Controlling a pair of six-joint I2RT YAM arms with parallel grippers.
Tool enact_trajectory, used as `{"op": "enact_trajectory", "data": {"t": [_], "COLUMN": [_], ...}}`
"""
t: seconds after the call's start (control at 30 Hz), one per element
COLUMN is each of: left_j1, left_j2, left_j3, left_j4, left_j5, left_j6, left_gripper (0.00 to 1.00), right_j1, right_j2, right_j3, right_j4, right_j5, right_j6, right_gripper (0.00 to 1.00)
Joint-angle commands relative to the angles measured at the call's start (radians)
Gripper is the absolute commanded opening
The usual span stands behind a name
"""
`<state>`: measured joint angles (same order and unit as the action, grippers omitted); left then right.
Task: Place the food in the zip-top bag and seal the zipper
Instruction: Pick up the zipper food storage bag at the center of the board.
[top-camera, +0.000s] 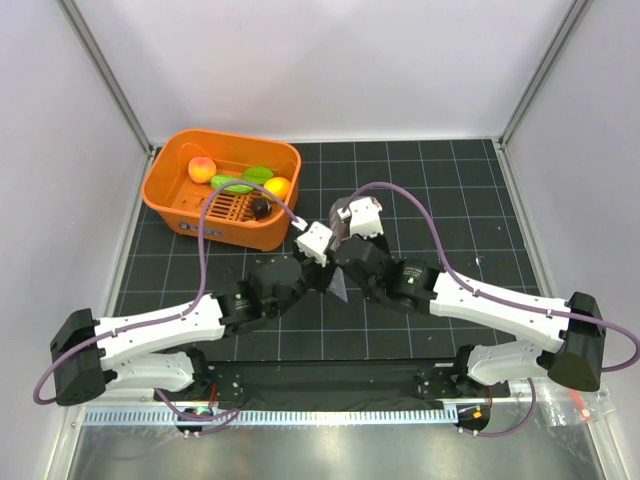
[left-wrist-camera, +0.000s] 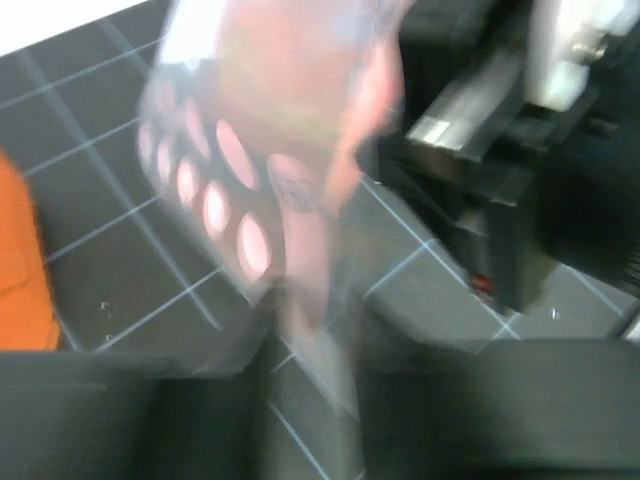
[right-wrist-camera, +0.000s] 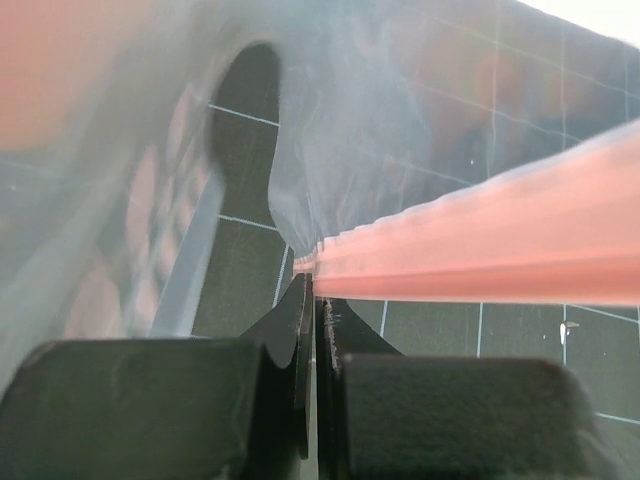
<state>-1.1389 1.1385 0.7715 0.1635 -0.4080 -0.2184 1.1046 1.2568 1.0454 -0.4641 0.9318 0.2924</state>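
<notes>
Near orange basket of food, right fingers pinch zipper, left fingers at blurred bag, grip unclear

A robotics lab test cell is shown: a work surface covered by a black gridded mat is enclosed by plain white panels held in aluminium profiles, and two cabled robot arms are bolted to a metal table edge.
</notes>
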Motion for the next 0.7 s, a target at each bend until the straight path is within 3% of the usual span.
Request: {"op": "enact_trajectory", "data": {"t": [0.0, 0.07, 0.13, 0.2, 0.23, 0.27, 0.37, 0.53, 0.67], "left_j1": [-0.002, 0.001, 0.021, 0.042, 0.069, 0.082, 0.114, 0.114, 0.114], "left_j2": [-0.028, -0.06, -0.126, -0.192, -0.212, -0.227, -0.279, -0.292, -0.263], "left_j3": [0.04, 0.025, 0.009, -0.009, -0.014, -0.023, -0.056, -0.115, -0.107], "left_j4": [-0.025, -0.05, -0.067, -0.099, -0.108, -0.122, -0.133, -0.076, -0.078], "left_j5": [-0.149, -0.219, -0.204, -0.183, -0.164, -0.151, -0.121, -0.129, -0.123], "left_j6": [0.002, -0.016, -0.038, -0.07, -0.081, -0.093, -0.107, -0.082, -0.062], "left_gripper": [0.19, 0.0, 0.0, 0.0, 0.0, 0.0, 0.0, 0.0, 0.0], "right_j1": [0.008, 0.008, 0.008, 0.006, 0.008, 0.006, 0.006, 0.006, 0.006], "right_j2": [-0.036, -0.043, -0.059, -0.069, -0.086, -0.1, -0.192, -0.353, -0.453], "right_j3": [0.025, 0.013, -0.015, -0.022, -0.024, -0.033, -0.116, -0.241, -0.306], "right_j4": [0.027, 0.041, 0.082, 0.073, 0.065, 0.073, 0.169, 0.318, 0.398], "right_j5": [0.006, 0.009, 0.01, -0.011, -0.03, -0.04, -0.077, -0.137, -0.232], "right_j6": [-0.015, -0.054, -0.11, -0.119, -0.122, -0.139, -0.189, -0.234, -0.248], "right_gripper": [0.01, 0.01, 0.01, 0.13, 0.26, 0.51, 0.69, 0.82, 0.85]}}
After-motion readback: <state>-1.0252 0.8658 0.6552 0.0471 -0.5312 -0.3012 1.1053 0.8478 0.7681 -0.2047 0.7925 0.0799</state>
